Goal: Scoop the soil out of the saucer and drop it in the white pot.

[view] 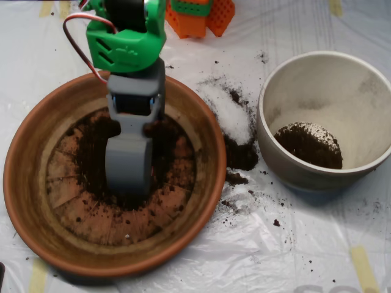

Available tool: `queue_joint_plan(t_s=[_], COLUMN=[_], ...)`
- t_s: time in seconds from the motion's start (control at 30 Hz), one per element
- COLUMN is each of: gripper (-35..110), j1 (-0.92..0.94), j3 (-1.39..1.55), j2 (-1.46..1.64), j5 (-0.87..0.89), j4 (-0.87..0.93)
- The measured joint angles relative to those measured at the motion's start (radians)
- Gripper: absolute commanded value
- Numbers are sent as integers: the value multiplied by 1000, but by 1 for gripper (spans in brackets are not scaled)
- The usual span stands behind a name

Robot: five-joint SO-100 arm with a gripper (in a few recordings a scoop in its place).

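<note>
The terracotta saucer (36,201) fills the left half of the overhead view. Dark soil (85,152) lies spread over the middle of its floor, thinning to crumbs toward the rim. My grey scoop (128,174) reaches down from the green arm at the top and hangs over the saucer's centre, its rounded shell clear of the soil. The white pot (324,67) stands to the right, apart from the saucer, with a mound of soil (308,145) dusted with white grains on its floor.
Between saucer and pot lies a white powder patch (232,116) with spilled soil (241,155) beside it on the plastic sheet. An orange plastic part (201,17) sits at the top edge. A red-and-white cable (73,43) loops left of the arm.
</note>
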Motion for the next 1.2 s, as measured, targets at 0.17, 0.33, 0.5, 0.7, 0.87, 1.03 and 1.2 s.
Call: queue_joint_plan(t_s=[0.17,0.33,0.5,0.7,0.87,1.03,1.2], gripper=[50,50,50,47,31,15,0], j1=[54,124,190,218,219,212,199], j3=[84,103,103,74,-5,-38,-37], j2=[-44,-144,-209,-290,-345,-347,-341], j5=[-34,-52,-77,-107,-109,-95,-86], j4=[-48,-74,-94,-112,-133,-199,-225])
